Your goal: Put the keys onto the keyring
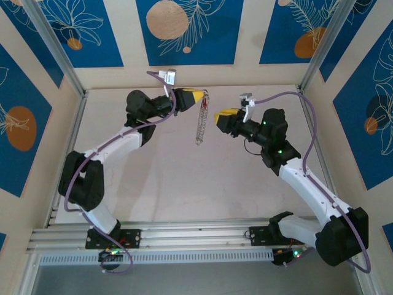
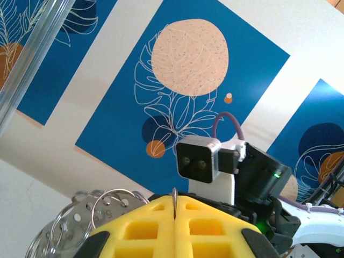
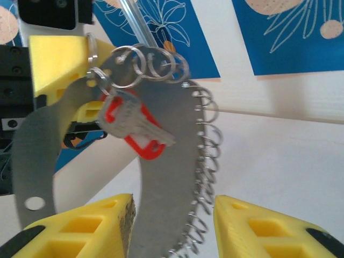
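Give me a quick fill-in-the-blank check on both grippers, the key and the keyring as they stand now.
1. The left gripper is ___ on a thin ring of the keyring.
2. The key hanging on the keyring has a ___ head.
3. The right gripper is ___, holding nothing, with the keyring just ahead of its fingers.
Missing words: shut; red; open.
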`<state>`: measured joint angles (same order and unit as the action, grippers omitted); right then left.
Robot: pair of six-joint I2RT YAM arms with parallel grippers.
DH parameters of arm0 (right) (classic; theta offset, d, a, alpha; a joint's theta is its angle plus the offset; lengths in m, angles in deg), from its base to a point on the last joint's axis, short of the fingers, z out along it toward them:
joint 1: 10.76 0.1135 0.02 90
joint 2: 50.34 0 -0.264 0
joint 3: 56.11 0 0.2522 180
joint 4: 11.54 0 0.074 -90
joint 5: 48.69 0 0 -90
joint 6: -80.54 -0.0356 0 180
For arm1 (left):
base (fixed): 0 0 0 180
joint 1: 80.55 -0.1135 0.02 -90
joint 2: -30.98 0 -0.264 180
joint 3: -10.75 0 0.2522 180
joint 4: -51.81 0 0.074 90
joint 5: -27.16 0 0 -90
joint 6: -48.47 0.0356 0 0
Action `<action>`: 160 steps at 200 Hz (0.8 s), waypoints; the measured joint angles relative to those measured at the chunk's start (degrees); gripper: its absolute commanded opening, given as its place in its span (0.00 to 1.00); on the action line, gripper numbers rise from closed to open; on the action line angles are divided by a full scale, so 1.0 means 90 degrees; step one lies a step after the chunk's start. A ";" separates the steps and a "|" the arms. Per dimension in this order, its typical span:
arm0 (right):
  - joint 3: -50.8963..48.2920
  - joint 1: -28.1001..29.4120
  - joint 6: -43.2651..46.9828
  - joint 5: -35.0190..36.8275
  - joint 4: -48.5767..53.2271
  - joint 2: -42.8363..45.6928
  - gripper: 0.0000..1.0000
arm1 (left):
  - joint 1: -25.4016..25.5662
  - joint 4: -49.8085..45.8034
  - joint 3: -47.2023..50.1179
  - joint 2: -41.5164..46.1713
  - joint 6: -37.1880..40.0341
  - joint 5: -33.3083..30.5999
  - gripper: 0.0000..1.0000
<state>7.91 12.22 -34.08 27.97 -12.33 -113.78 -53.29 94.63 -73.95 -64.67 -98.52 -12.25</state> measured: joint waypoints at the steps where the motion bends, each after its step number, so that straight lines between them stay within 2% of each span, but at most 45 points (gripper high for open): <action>1: 0.0000 0.0010 0.0005 0.0007 -0.0005 0.0000 0.45 | 0.0002 0.0000 0.0002 0.0000 0.0002 -0.0002 0.00; 46: 0.0068 0.0435 0.0321 0.0342 -0.0214 -0.0109 0.46 | 0.0136 0.0000 0.0036 0.0124 -0.0015 -0.0036 0.00; 125: 0.0682 0.0622 0.0729 0.0658 -0.0209 -0.0588 0.46 | 0.0211 0.0000 0.0036 0.0148 -0.0015 -0.0032 0.00; 145: 0.0903 0.0648 0.0831 0.0673 -0.0141 -0.0712 0.43 | 0.0231 0.0000 0.0036 0.0148 -0.0015 -0.0036 0.00; 160: 0.1005 0.0663 0.0933 0.0675 -0.0085 -0.0799 0.35 | 0.0233 0.0000 0.0036 0.0148 -0.0015 -0.0053 0.00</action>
<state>16.95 18.19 -25.69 34.04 -13.09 -120.97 -51.19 94.63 -73.62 -63.34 -98.65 -12.73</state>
